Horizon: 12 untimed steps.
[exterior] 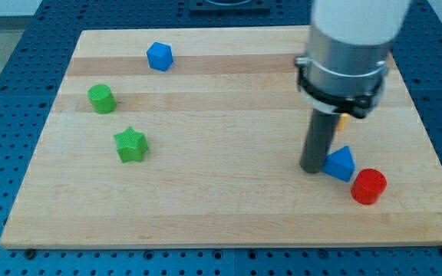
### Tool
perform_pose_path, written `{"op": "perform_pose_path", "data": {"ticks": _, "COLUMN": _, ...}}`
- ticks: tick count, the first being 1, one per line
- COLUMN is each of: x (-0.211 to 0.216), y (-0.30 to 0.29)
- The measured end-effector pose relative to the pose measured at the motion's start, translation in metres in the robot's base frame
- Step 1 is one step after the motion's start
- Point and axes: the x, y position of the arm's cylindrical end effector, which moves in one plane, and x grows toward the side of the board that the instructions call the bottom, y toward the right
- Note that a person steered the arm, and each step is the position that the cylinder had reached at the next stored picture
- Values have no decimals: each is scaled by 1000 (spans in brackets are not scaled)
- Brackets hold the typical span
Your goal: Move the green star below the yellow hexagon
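The green star (130,145) lies on the wooden board (206,207) at the view's left. The yellow hexagon (344,119) is almost fully hidden behind the arm at the view's right; only a small yellow sliver shows. My tip (312,169) rests on the board at the right, touching the left side of a blue triangle block (341,163). The tip is far to the right of the green star.
A green cylinder (101,99) sits up-left of the star. A blue hexagon-like block (159,56) is near the top edge. A red cylinder (369,186) sits just down-right of the blue triangle. The arm's body (347,54) covers the upper right.
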Motion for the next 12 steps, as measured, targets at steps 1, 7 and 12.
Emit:
{"op": "perform_pose_path", "data": {"ticks": 1, "x": -1, "y": 9}}
{"op": "perform_pose_path", "data": {"ticks": 7, "x": 31, "y": -398}}
{"op": "perform_pose_path", "data": {"ticks": 12, "x": -48, "y": -313}}
